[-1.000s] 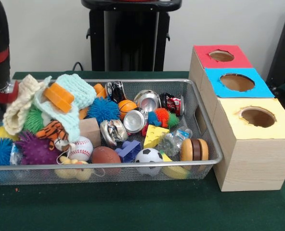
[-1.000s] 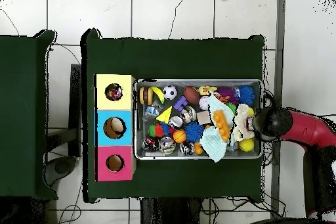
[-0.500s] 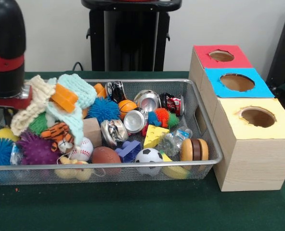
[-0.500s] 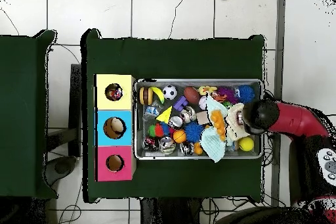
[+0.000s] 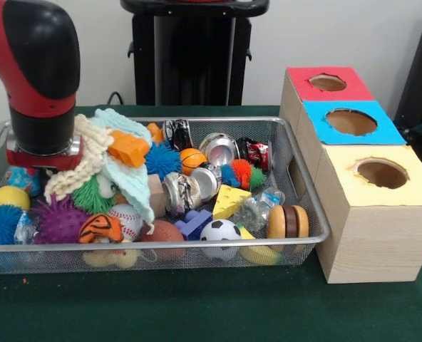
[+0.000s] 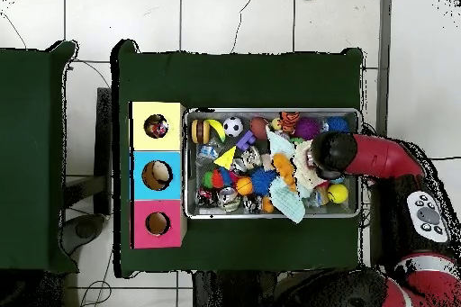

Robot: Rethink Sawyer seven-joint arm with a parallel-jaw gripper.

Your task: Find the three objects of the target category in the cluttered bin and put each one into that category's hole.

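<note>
Front view: wire bin (image 5: 307, 214) holds balls, crushed cans (image 5: 218, 148), knitted cloths.

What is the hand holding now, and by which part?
It cannot be told: the arm and the cream knitted cloth hide the hand inside the bin.

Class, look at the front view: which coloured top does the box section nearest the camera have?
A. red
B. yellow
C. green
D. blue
B: the nearest section of the wooden box is topped yellow, with the blue section behind it and the red section farthest back.
</note>
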